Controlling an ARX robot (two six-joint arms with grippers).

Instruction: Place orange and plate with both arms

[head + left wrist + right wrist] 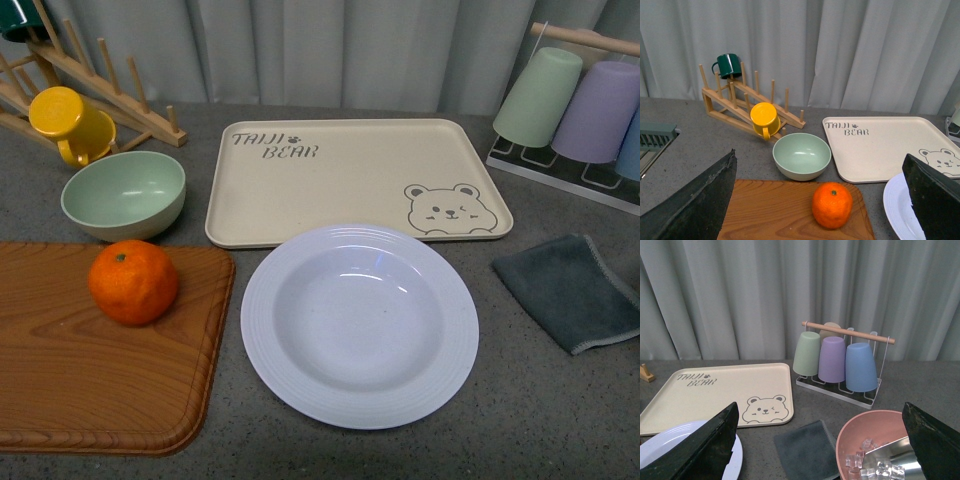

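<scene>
The orange (133, 281) rests on a wooden cutting board (90, 385) at the front left. Just right of the board lies the plate (358, 325), pale lavender-white and bare. Neither arm shows in the front view. In the left wrist view my left gripper (818, 156) hangs open high and on the near side of the orange (832, 205), with the plate's rim (895, 205) beside one finger. My right gripper (820, 405) is open too, high and short of a grey cloth (805, 452), and the plate's edge (670, 445) sits by its other finger. Neither gripper holds anything.
A green bowl (124, 193) stands behind the board, beside a beige bear tray (350, 175). A yellow mug (70, 122) hangs on a wooden rack (110, 95). At the right are the grey cloth (570, 290), a cup rack (580, 110) and a pink bowl of ice (865, 435).
</scene>
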